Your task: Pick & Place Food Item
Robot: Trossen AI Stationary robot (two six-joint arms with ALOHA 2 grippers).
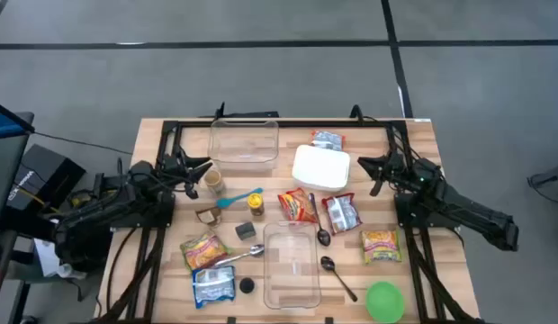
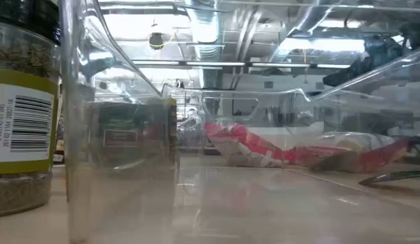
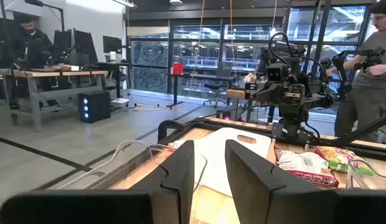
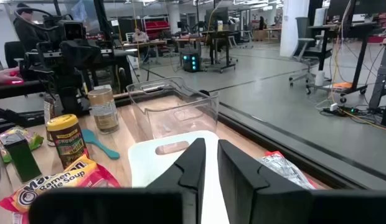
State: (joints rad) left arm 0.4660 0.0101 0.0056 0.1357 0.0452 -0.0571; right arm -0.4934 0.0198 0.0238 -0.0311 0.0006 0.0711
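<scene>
Wooden slats of the bench carry a scatter of food packets, jars, spoons and clear containers, with both arms parked at its left and right sides. Nearest the right gripper, whose fingers stand slightly parted and hold nothing, lies a silver packet, long axis running toward the near edge, just inboard of that arm. A ramen packet sits beside it at the middle. The left gripper, also slightly parted and empty, hovers by a spice jar, farther from both. Right arm looks better placed.
</scene>
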